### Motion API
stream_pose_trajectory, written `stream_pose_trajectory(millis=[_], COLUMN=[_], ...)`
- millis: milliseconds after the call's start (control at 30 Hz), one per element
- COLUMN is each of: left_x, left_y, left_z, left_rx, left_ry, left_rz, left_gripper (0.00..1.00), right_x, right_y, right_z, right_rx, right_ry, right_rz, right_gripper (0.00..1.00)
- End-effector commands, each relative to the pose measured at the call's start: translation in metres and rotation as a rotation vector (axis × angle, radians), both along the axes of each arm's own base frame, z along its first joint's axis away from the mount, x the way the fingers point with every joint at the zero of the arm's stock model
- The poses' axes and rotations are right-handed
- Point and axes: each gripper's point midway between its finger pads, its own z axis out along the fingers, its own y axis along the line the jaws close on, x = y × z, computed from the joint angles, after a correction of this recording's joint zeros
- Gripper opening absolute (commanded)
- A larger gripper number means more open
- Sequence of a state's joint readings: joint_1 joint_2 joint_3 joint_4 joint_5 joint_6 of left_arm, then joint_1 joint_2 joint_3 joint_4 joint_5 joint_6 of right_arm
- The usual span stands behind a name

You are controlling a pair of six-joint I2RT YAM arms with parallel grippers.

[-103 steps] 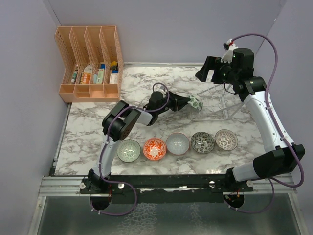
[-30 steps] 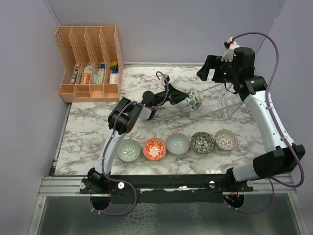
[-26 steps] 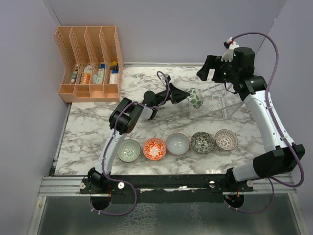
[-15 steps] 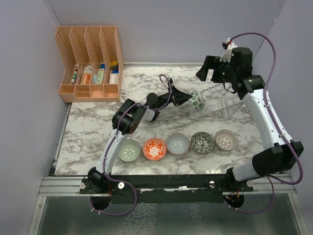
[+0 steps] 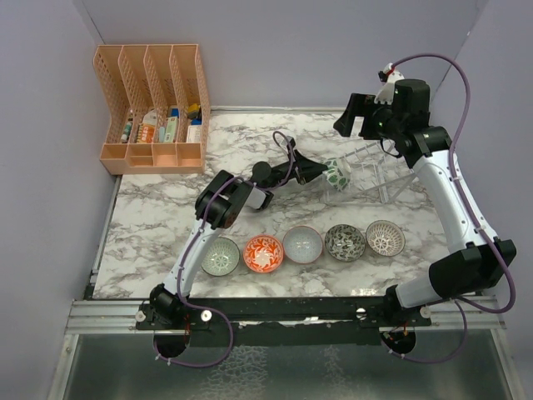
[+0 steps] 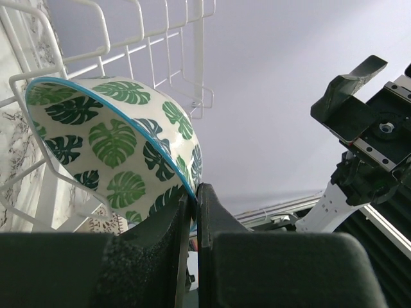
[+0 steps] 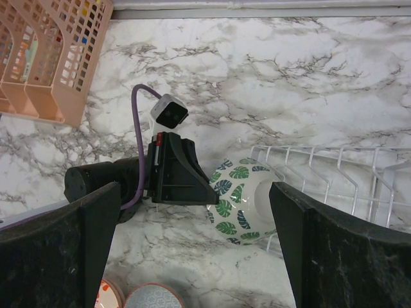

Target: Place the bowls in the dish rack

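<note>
Marble table (image 5: 150,217) carried the wire dish rack (image 5: 371,171) at back right. Left gripper (image 6: 196,196) was clamped on the rim of the green-leaf bowl (image 6: 109,147), which was tipped on edge at the rack's left end, against its wires. Right gripper (image 5: 355,117) hovered above the rack, fingers apart. 5 other bowls (image 5: 302,244) sat in a row near the front edge.

Our green-leaf bowl (image 5: 335,173) on edge in the wire dish rack (image 5: 371,164), upper right; five bowls (image 5: 302,245) in a row below.
</note>
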State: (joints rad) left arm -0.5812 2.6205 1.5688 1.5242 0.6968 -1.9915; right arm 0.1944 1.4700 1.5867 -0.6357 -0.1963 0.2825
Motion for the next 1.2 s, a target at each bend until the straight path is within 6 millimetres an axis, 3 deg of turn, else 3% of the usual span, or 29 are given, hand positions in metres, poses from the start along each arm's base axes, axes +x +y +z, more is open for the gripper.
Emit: stream_pose_trajectory(millis=[0,300,500,767,1000,1167], left_x=[-0.016,-0.015,-0.010,0.012,0.027,0.030], left_y=[0.006,-0.003,-0.007,0.006,0.022,0.022], left_z=[0.026,-0.002,-0.022,-0.016,-0.008,-0.002], left_rx=[-0.110,-0.005,0.109,0.192,0.216,0.208], left_ry=[-0.136,-0.102,-0.098,-0.152,-0.180,-0.193], left_rz=[0.015,-0.021,-0.029,0.003,0.040,0.046], left_gripper=[0.00,0.03,0.21,0.39,0.41,0.42], right_x=[0.006,0.005,0.004,0.003,0.004,0.004], right_y=[-0.001,0.002,0.005,0.008,0.011,0.013], right_z=[0.010,0.008,0.008,0.009,0.010,0.012], right_rx=[-0.009,-0.002,0.005,0.013,0.025,0.033], right_ry=[-0.032,-0.029,-0.029,-0.032,-0.033,-0.036], right_rz=[0.005,0.024,0.040,0.058,0.068,0.076], right_gripper=[1.00,1.00,1.00,1.00,1.00,1.00])
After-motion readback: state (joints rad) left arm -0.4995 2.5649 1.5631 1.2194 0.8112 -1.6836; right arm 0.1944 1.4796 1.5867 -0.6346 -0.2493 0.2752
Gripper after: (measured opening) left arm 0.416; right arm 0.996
